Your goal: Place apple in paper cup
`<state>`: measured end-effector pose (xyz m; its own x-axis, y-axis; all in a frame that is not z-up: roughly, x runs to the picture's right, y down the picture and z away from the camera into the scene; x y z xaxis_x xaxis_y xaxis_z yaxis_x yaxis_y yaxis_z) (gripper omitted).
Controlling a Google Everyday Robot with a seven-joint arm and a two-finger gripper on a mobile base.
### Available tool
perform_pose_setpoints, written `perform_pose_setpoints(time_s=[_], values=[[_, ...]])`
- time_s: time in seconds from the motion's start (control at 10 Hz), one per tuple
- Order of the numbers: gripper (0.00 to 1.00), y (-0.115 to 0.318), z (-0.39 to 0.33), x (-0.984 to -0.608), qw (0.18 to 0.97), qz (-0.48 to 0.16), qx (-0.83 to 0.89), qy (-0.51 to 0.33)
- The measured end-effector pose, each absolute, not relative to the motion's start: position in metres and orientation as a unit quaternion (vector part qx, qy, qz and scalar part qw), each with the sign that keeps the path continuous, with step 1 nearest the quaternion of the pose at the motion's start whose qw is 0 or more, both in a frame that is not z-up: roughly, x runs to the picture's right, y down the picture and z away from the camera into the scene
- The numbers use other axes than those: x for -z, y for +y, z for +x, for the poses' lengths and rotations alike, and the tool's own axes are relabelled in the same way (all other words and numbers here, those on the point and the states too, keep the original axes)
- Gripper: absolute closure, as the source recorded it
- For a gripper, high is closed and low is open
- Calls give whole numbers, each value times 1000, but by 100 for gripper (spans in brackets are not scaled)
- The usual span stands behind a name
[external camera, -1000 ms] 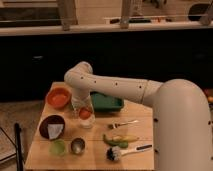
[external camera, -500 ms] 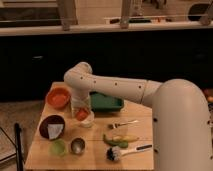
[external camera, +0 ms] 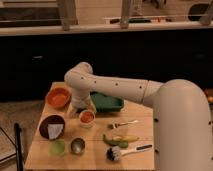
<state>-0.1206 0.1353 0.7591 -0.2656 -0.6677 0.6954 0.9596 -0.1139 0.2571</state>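
In the camera view the gripper [external camera: 81, 105] hangs low over the bench [external camera: 95, 161], just behind the paper cup [external camera: 87, 124] and a little to its left in the picture, very close to the rim; it is released. The apple [external camera: 87, 117] shows as a round orange-red spot inside the cup's mouth, so it looks to be in the cup; the cup stands upright. The orange bowl [external camera: 58, 98] is near on one side, the green tray [external camera: 107, 102] just behind, the dark bowl [external camera: 52, 127] in front. Straight up looks like the open way out; a sideways pull could tip the light cup.
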Motion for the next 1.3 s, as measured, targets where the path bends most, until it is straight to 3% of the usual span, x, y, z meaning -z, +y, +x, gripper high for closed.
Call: perform_pose_setpoints(time_s=[1.3], values=[[20,129,-113,-757,570,-212,722,-332]])
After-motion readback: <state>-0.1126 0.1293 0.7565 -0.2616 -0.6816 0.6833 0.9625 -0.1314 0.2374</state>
